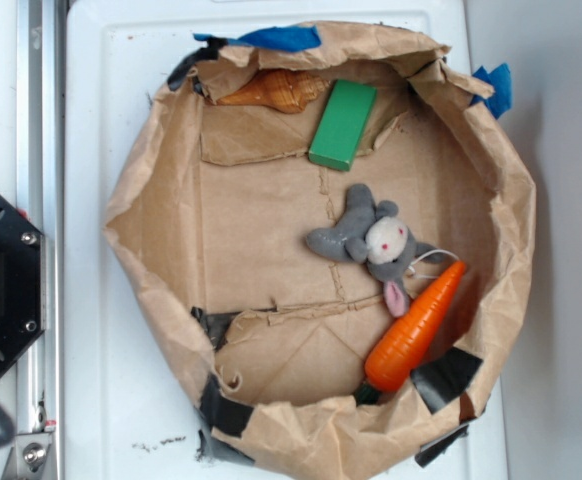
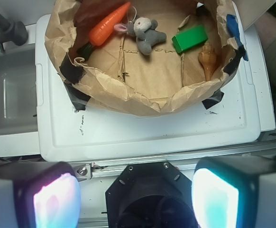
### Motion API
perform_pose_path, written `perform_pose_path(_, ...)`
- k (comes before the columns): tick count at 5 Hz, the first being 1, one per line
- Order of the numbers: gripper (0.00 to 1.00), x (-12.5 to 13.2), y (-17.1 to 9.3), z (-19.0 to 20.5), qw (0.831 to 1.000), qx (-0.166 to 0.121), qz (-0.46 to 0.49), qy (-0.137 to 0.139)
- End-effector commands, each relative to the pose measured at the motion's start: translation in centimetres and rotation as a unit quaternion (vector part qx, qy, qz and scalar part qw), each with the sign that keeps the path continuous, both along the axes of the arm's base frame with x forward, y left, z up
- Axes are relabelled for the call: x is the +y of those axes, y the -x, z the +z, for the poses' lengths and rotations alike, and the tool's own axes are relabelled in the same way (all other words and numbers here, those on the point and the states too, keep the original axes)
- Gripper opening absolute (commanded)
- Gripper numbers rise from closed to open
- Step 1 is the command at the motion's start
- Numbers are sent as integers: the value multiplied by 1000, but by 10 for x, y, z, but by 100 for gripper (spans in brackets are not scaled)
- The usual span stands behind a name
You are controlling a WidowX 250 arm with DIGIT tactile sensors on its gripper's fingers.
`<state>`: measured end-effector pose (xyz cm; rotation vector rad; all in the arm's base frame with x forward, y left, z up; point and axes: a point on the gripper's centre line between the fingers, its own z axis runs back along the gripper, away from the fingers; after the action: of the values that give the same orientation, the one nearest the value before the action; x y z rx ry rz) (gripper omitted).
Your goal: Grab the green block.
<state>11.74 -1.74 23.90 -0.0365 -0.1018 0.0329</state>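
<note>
The green block [image 1: 342,124] lies flat inside a brown paper bin [image 1: 146,200], near its top rim in the exterior view, next to a tan seashell [image 1: 274,90]. In the wrist view the green block [image 2: 189,39] sits at the upper right of the bin, just above the seashell [image 2: 207,59]. My gripper [image 2: 135,197] hangs well back from the bin, over the black robot base [image 2: 150,192], open with nothing between its two glowing pads [image 2: 56,199]. The gripper does not show in the exterior view.
A grey plush bunny [image 1: 371,240] and an orange toy carrot [image 1: 414,327] lie in the bin's lower right. The bin's crumpled paper walls stand all round, patched with black tape [image 1: 446,375] and blue tape [image 1: 276,38]. A white tray [image 2: 142,128] holds the bin.
</note>
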Motion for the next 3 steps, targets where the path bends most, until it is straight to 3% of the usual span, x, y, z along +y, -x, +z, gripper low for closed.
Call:
perform_pose_path(1,100,0,0,0,1000,0,0,0)
perform_pose_path(2,100,12,-46,-9,997,-29,71,8)
perform_pose_path(3,100,24,-78,-16,994,-25,107,23)
